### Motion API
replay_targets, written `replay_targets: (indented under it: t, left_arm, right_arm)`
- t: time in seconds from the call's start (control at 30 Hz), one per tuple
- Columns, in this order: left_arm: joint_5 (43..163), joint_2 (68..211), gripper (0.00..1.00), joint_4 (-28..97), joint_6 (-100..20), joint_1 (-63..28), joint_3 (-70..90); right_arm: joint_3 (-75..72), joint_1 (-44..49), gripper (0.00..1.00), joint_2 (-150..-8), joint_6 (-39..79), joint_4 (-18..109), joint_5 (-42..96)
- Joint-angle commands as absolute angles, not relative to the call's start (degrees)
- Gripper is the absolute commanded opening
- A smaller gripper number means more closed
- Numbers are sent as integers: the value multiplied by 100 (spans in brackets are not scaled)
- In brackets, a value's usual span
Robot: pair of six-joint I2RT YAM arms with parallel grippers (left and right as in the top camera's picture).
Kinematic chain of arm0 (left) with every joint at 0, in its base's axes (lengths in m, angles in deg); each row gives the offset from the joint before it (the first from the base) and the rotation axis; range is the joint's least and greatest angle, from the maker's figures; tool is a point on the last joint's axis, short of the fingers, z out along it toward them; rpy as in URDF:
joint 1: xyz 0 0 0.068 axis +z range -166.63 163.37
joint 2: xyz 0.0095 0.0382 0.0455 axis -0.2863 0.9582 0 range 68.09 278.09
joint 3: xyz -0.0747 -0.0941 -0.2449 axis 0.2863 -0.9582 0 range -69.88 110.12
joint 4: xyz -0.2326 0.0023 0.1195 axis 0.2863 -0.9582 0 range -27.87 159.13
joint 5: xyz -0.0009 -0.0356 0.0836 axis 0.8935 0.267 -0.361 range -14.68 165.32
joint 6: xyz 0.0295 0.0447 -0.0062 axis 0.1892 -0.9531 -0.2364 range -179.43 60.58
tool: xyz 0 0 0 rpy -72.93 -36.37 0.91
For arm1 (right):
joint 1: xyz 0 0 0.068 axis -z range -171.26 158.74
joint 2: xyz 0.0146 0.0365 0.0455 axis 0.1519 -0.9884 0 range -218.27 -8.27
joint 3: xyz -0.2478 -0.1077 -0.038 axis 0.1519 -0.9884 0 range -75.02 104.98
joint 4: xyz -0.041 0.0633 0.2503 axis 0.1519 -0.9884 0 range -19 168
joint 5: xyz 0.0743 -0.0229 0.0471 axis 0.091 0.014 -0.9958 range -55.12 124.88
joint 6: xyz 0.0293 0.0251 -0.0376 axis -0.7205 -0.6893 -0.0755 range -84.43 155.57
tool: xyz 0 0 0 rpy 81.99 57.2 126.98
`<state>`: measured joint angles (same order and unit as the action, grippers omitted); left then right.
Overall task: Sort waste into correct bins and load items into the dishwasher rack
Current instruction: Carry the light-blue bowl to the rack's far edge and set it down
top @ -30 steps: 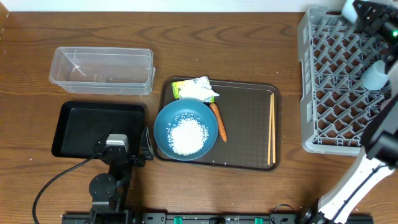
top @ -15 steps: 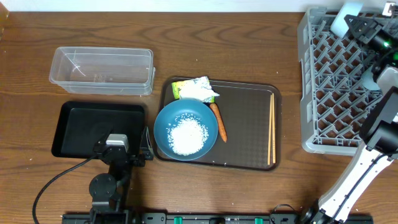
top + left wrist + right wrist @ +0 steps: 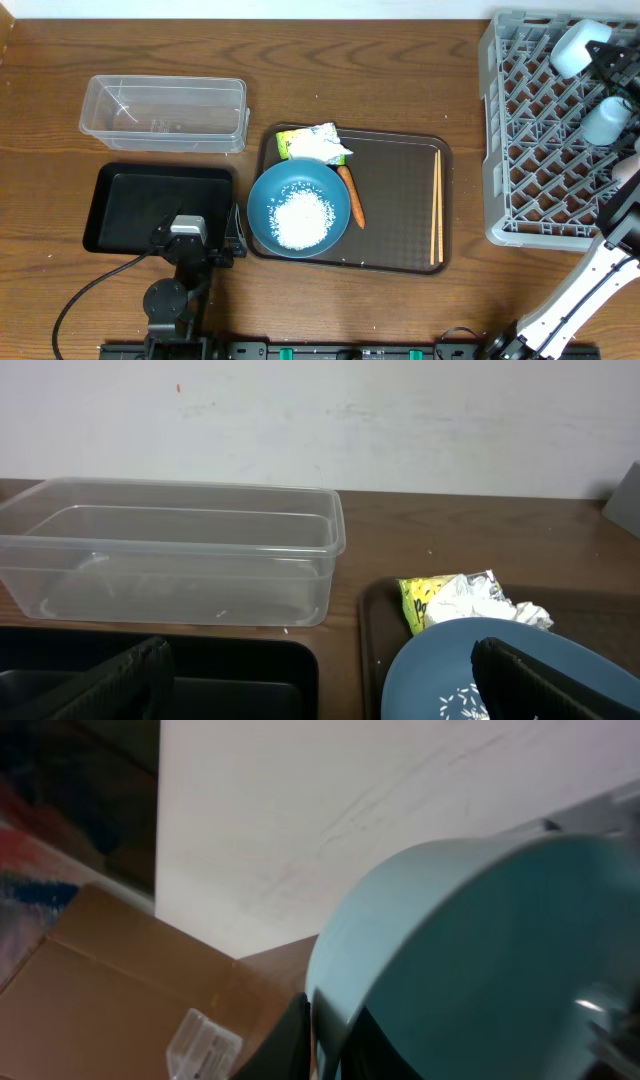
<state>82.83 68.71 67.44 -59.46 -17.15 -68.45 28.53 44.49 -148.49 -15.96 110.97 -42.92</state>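
Note:
The large blue bowl (image 3: 298,208) with white rice (image 3: 302,218) sits on the brown tray, with the carrot (image 3: 351,196) beside it, the crumpled wrapper (image 3: 315,143) behind it and the chopsticks (image 3: 437,205) at the tray's right. My right gripper (image 3: 598,55) is shut on the small light-blue bowl (image 3: 573,48) over the far corner of the grey rack (image 3: 530,150). That bowl (image 3: 480,950) fills the right wrist view, a finger (image 3: 325,1035) on its rim. A light-blue cup (image 3: 607,120) lies in the rack. My left gripper (image 3: 215,240) is open and empty between the black tray (image 3: 130,195) and the blue bowl (image 3: 440,670).
The clear container (image 3: 165,113) stands empty behind the black tray and also shows in the left wrist view (image 3: 170,560). The brown tray (image 3: 400,245) lies mid-table. A cardboard box (image 3: 110,990) stands beyond the table on the left.
My right gripper has turned and shifted the light-blue bowl over the rack's far corner, a little right and lower. The left arm and the things on the tray have not moved.

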Motion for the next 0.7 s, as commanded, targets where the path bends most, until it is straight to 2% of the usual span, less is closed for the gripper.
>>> replay_targets:
  t: [0.0,0.1,0.47,0.67]
  left_arm:
    - [8361,6839,98,6597,-5961,-1732,-6965]
    - [8361,6839,98,6595,-5961,-1732,-6965]
    - [8361,6839,98,6595,-5961,-1732,-6965]
    - [8361,6839,98,6595,-5961,-1732,-6965]
  right_arm:
    - [3122,4654,12,-14917,-1989,11108,-4467]
    - [3419,4735,15,-14917,-2262,11108,-4554]
    - [3623,4794,36,-14744,-2376,10955,-4594]
    - [3631,4805,38,-14709,-2479,10852,-4506]
